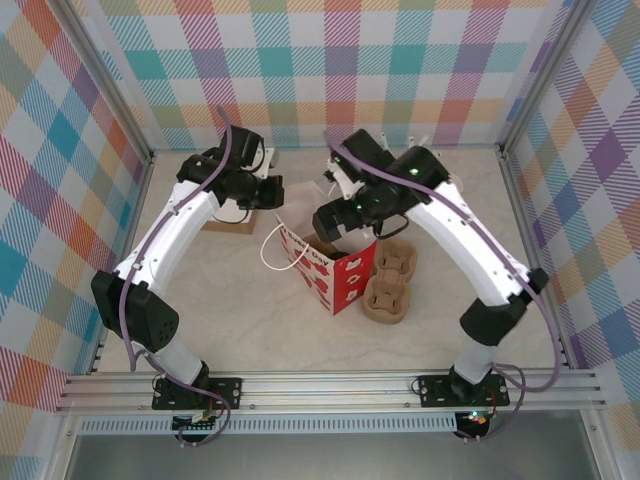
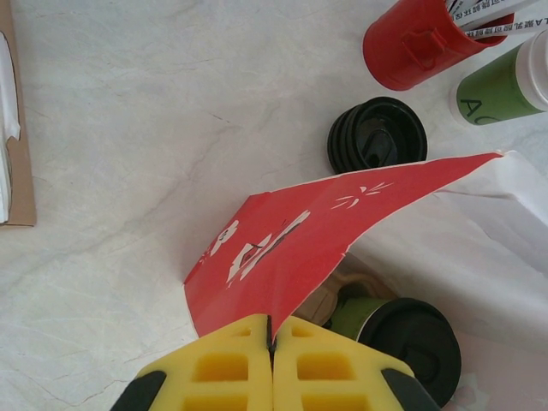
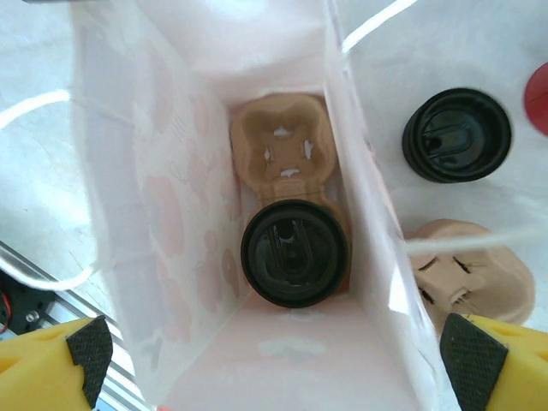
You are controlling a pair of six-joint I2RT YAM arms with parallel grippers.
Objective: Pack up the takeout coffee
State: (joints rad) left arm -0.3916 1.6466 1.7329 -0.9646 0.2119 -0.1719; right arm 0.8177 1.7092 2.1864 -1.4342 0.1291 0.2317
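Right wrist view looks down into the red paper bag [image 3: 145, 214]; the takeout coffee [image 3: 294, 253] stands in a cardboard carrier [image 3: 282, 145] on its floor (black lid on); the right gripper [image 3: 280, 353] hangs above, fingers spread wide; the left gripper [image 2: 272, 338] pinches the bag's red edge.

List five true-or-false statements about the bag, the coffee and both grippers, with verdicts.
1. The takeout coffee stands inside the red paper bag. True.
2. The right gripper is shut. False: it is open above the bag's mouth.
3. The left gripper is shut on the bag's edge. True.
4. The bag lies flat on its side. False: it stands upright with its mouth open.
5. The coffee sits in a cardboard carrier. True.
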